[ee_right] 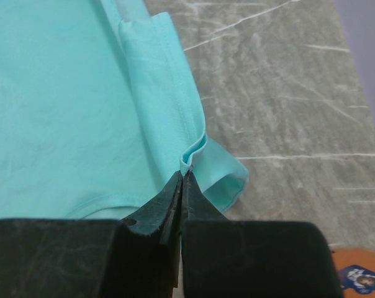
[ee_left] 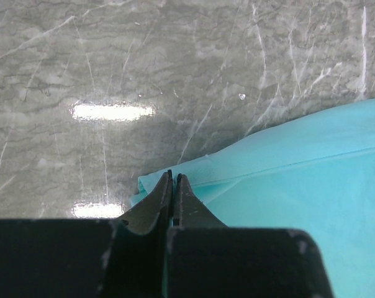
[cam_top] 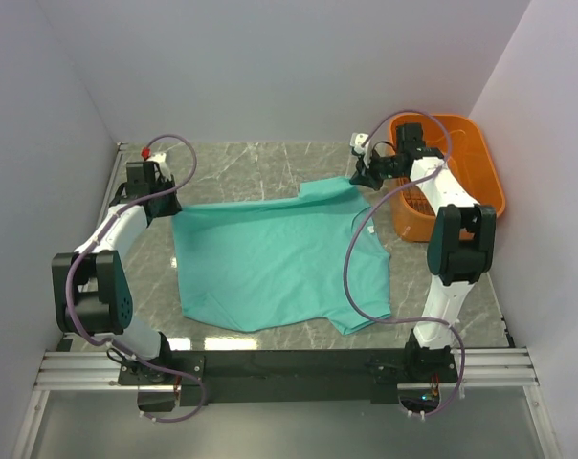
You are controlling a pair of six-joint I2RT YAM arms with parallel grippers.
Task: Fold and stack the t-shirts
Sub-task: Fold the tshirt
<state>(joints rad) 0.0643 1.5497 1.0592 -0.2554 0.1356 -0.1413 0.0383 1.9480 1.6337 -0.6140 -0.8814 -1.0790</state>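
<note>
A teal t-shirt [cam_top: 270, 260] lies spread on the grey marble table, its far edge drawn between the two grippers. My left gripper [cam_top: 161, 203] is shut on the shirt's far left corner; in the left wrist view the closed jaws [ee_left: 174, 177] pinch the teal cloth [ee_left: 299, 186]. My right gripper [cam_top: 364, 178] is shut on the shirt's far right corner by a sleeve; in the right wrist view its jaws [ee_right: 182, 176] pinch a fold of the hem [ee_right: 194, 149]. The shirt's right part [cam_top: 370, 277] is folded over. A white neck label shows at the shirt's right edge.
An orange plastic basket [cam_top: 471, 158] stands at the far right, right behind the right arm, and its rim shows in the right wrist view [ee_right: 355, 257]. White walls close in the table on the left, back and right. A cable loops over the shirt [cam_top: 346, 268].
</note>
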